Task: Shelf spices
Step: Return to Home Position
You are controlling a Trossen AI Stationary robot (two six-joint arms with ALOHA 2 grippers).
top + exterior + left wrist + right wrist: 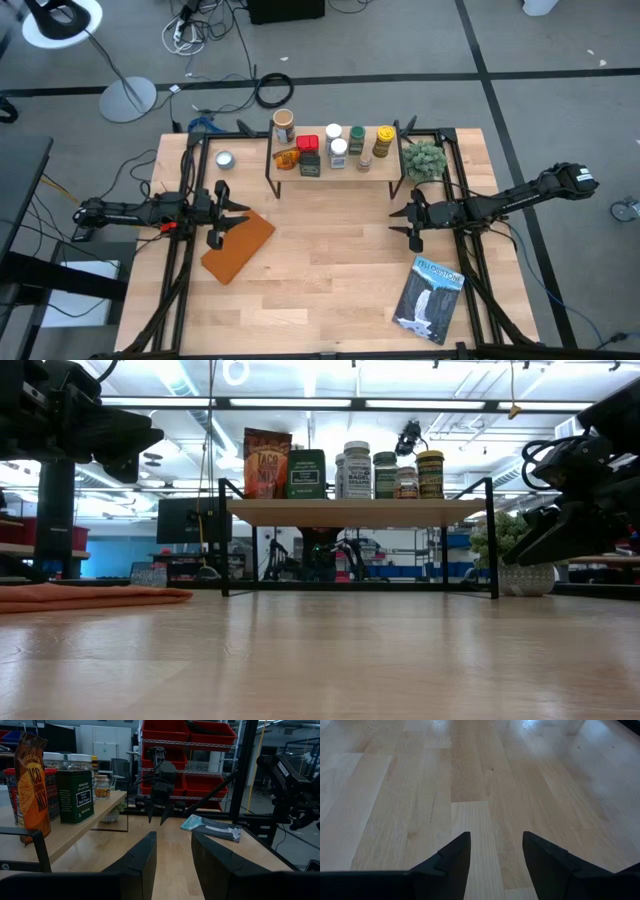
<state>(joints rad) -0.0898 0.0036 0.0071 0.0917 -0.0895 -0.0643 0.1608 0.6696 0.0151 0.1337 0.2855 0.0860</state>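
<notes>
The shelf (pixel 335 172) stands on thin black legs at the table's far middle. Several spices stand upright on its light top board (pixel 355 512): a tan cylinder (pixel 284 126), an orange packet (pixel 267 463), a red tin (pixel 307 144), a dark box (pixel 306 473), and white- (pixel 339 152), green- (pixel 357 138) and yellow-lidded (pixel 384 140) jars. My left gripper (pixel 246 215) hovers at the table's left, pointing level toward the right, open and with nothing between its fingers (pixel 172 840). My right gripper (pixel 393 221) hangs at the right, slanting down over bare wood, open and with nothing between its fingers (pixel 495 842).
A flat brown slab (pixel 238 246) lies just under and near my left gripper. A small silver round tin (pixel 224 159) sits left of the shelf, and a small green plant (pixel 424 159) sits to the shelf's right. A blue booklet (pixel 430 298) lies at the near right. Bare wood fills the middle.
</notes>
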